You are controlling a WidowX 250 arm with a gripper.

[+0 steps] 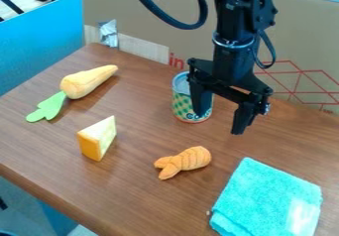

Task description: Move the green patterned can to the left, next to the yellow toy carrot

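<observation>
**Black 2-finger gripper [220, 124] wide, at metal can w/ green-checked label [181, 101]**

Near to far, L/R as seen in cam view:

- Folded turquoise terry cloth [265, 198]: near R part of brown wood-grain table [132, 190], lying flat.
- Small orange soft toy, ridged body + forked end [189, 160]: approx mid-table, L of cloth, well apart from it. Forked end pts L + nearer cam.
- Yellow-orange wedge-shaped toy cheese [97, 140]: L of orange toy, well apart, pale side faces R.
- Gripper: jaws well apart, tips pointing down, approx btwn cloth and can in view. One finger overlaps R side of can; contact = can't tell. Other finger R of can.
- Can: upright on table, beyond orange toy, toward far edge.
- Pale orange cone-shaped toy veg w/ flat green leafy top [88, 81]: far L, on its side. Leaf end nearer cam, narrow tip away.
- Backdrop: brown cardboard sheet w/ red print [149, 12] behind table; crumpled silver foil piece [108, 33] against it, far L. Bright blue panel [39, 41] along L.
</observation>
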